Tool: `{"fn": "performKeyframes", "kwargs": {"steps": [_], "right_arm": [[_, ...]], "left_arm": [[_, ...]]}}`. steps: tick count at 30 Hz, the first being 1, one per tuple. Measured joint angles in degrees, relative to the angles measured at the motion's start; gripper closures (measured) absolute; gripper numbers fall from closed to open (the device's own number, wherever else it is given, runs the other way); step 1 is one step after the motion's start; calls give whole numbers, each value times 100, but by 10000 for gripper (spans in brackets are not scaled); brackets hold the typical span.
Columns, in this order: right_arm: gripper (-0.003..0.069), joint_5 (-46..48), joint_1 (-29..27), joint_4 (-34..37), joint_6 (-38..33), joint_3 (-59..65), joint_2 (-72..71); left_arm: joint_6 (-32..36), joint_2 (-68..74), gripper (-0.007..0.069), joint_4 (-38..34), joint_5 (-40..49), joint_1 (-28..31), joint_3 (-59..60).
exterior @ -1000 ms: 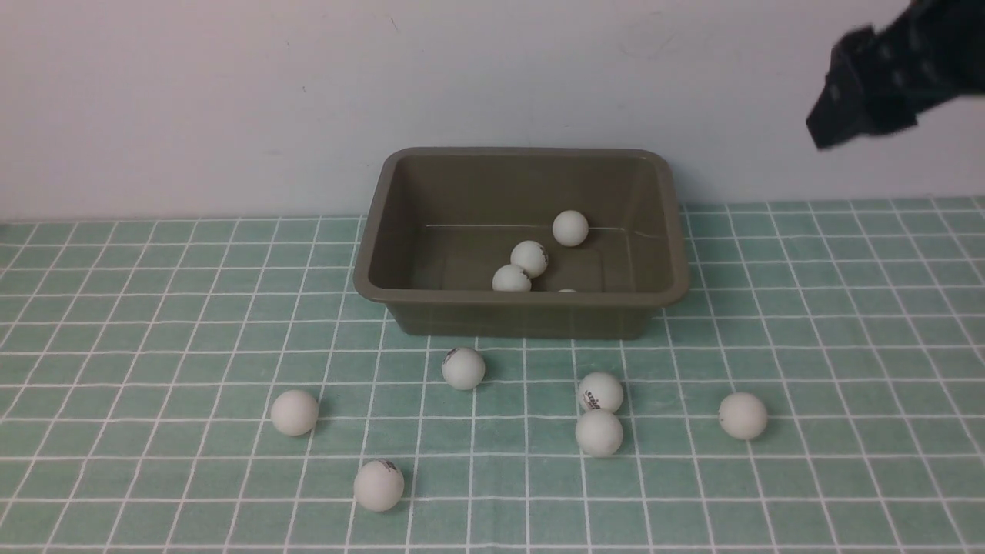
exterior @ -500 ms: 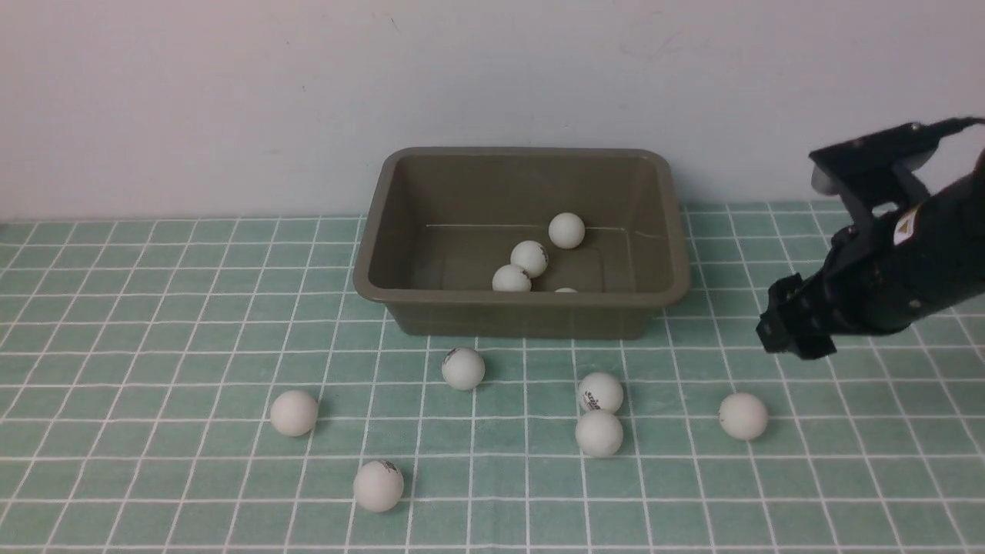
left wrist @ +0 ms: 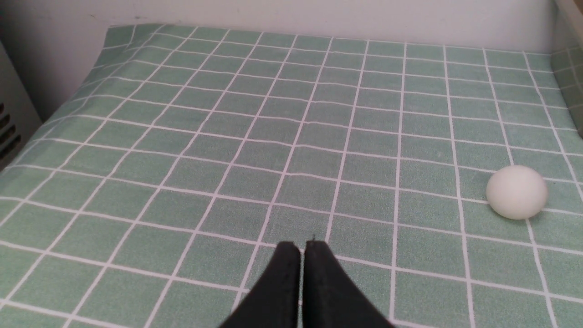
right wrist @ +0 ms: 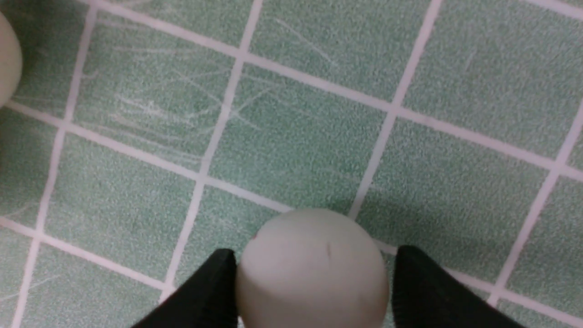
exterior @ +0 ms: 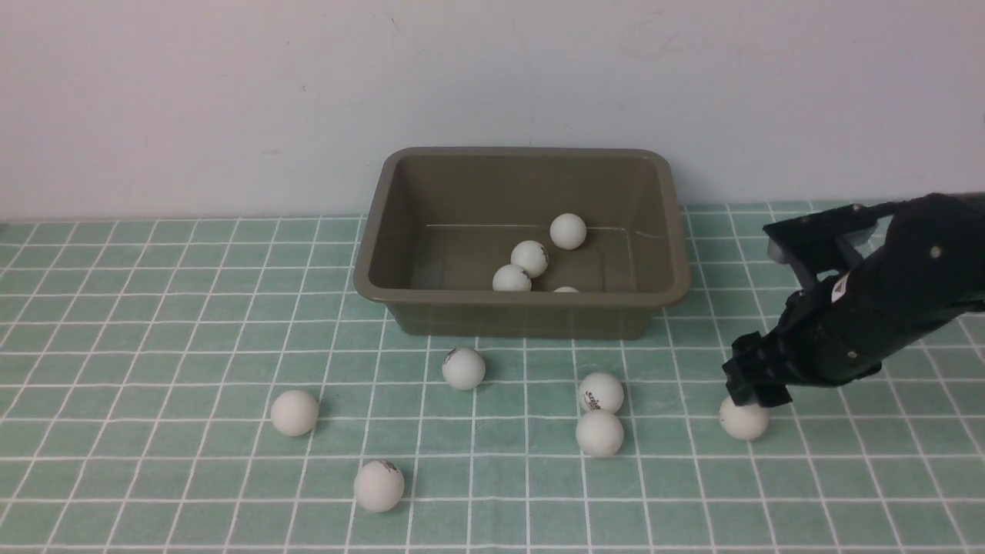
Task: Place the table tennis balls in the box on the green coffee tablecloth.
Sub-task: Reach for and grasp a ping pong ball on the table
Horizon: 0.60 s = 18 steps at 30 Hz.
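We log: right gripper (right wrist: 315, 253) parted, jaws straddling one table tennis ball (exterior: 743, 422) on the green coffee tablecloth (exterior: 154, 312); left gripper (left wrist: 302, 248) fully closed.

Four white balls (exterior: 529, 258) lie in the olive box (exterior: 523, 312); six rest on the green checked tablecloth (exterior: 154, 308)

Ten white balls (exterior: 463, 368) show in all, six loose on the one green checked cloth (exterior: 154, 308) and four inside the one brown box (exterior: 523, 300), alongside two black grippers, the left gripper (left wrist: 301, 255) and the right gripper (exterior: 756, 391).
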Motion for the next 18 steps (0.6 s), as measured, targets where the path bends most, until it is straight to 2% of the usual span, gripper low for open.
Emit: {"fn": "performKeyframes", "kwargs": {"steps": [4, 12, 15, 18], "right_arm": [[295, 55, 0, 0, 0, -80, 0], [297, 1191, 0, -5, 77, -949, -11], [297, 2343, 11, 23, 253, -2035, -11], [297, 2704, 81, 134, 279, -2955, -11]], "left_arm": [[0, 0, 629, 0, 0, 0, 0], [0, 0, 629, 0, 0, 0, 0], [0, 0, 629, 0, 0, 0, 0], [0, 0, 629, 0, 0, 0, 0]]}}
